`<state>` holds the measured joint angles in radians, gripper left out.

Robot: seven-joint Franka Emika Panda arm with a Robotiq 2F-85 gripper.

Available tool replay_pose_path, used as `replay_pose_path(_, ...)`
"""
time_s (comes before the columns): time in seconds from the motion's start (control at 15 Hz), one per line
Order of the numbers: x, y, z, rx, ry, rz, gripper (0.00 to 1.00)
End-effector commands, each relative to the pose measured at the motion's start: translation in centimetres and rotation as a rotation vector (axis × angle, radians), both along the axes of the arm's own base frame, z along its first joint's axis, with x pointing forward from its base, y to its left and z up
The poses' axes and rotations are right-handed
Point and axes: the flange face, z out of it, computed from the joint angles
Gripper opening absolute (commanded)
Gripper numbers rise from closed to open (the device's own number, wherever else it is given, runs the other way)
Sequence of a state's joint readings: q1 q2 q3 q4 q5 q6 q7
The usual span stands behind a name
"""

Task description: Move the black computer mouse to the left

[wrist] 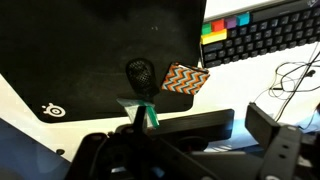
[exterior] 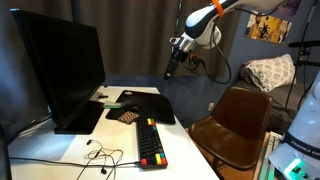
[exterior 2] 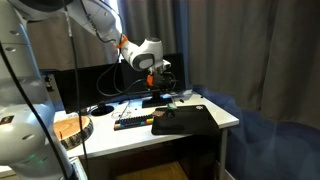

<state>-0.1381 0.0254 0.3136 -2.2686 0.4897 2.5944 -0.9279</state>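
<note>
Black mesh-textured plastic, faintly speckled, covers the small rounded computer mouse, which sits on a flat black mat close to the mat's edge, as the wrist view shows. Just beside it lies a small square piece with an orange-and-white zigzag pattern, tilted and partly overhanging the mat edge. A long black keyboard with a block of red, yellow, green and blue keys lies on the smooth white desk top, near the mat but apart from the mouse. Thin black cable loops loosely over the white surface beside the keyboard. A large dark flat monitor stands at one end of the desk, and a brown moulded chair is drawn up at the side. Heavy grey curtains hang behind. The white-and-orange robot arm holds its dark gripper high above the desk, well clear of the mouse; in the wrist view its two fingers stand wide apart, gripping nothing.
</note>
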Motion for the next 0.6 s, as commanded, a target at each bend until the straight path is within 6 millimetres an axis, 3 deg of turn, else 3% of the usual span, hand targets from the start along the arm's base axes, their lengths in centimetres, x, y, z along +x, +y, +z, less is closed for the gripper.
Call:
replay_pose_path(0.0,-4.7,-1.2,2.6,0.014,-0.004,0.034,1.0)
replay_pose_path(0.13,-6.3,-1.8,3.9,0.047,-0.017,0.125,1.0)
replay_pose_path(0.2,-3.8,-1.2,2.6,0.009,0.004,0.061,1.0)
replay_pose_path(0.4,-5.5,-1.9,4.0,0.027,-0.013,0.107,1.0)
replay_pose_path(0.53,-5.8,-1.9,4.0,0.026,-0.013,0.112,1.0)
